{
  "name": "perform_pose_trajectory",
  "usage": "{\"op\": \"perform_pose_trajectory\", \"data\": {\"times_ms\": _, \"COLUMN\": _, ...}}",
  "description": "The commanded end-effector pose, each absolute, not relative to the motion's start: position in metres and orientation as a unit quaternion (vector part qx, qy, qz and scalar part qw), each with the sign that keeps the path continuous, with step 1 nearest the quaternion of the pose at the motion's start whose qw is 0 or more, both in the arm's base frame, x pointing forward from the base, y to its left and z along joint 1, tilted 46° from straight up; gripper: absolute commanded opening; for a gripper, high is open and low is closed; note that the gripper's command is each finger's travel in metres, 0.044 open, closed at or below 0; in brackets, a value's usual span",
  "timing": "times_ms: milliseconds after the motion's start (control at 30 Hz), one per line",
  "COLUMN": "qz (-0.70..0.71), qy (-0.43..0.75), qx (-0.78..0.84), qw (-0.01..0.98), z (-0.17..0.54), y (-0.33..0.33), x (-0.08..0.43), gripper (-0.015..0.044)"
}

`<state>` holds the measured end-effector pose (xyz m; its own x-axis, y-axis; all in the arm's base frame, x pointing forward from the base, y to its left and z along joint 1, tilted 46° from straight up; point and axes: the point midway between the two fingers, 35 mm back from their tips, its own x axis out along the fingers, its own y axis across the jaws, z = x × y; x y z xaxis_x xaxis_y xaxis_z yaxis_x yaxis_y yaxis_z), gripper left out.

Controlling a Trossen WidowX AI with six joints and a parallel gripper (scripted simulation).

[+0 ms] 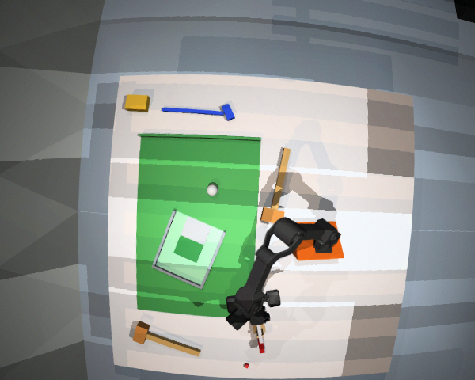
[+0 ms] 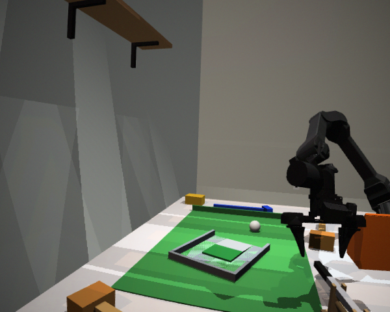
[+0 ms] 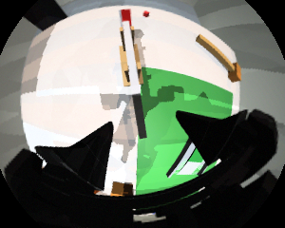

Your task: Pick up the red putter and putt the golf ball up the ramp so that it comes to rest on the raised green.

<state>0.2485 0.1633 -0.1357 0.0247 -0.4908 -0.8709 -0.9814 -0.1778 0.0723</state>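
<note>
The red putter (image 1: 262,347) (image 2: 322,270) (image 3: 126,18) lies on a small wooden rack, with its red head at the table's front and its dark grip reaching toward the mat. My gripper (image 2: 322,257) (image 3: 145,118) is open and empty, pointing down above the grip end; in the wrist view the dark grip shows between the fingertips. The arm hides part of the putter in the top view. The white golf ball (image 1: 211,189) (image 2: 255,225) rests on the green mat. The light ramp (image 1: 195,229) (image 2: 233,244) leads to the dark raised green (image 1: 188,248) (image 2: 221,252), walled on three sides.
A wooden mallet (image 1: 272,214) (image 2: 322,240) lies beside the mat near the orange base block (image 2: 379,242). Another mallet (image 1: 140,332) (image 2: 91,295) lies front left. A blue putter (image 1: 192,111) (image 2: 238,207) and a yellow block (image 1: 137,102) (image 2: 194,199) are at the back. A small red ball (image 1: 246,365) (image 3: 146,13) lies near the putter head.
</note>
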Motion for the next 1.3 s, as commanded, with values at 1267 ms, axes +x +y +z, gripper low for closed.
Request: {"op": "perform_pose_trajectory", "data": {"times_ms": 1267, "qz": 0.406, "qy": 0.572, "qx": -0.652, "qw": 0.289, "z": -0.181, "y": 0.111, "x": 0.249, "gripper": 0.044}}
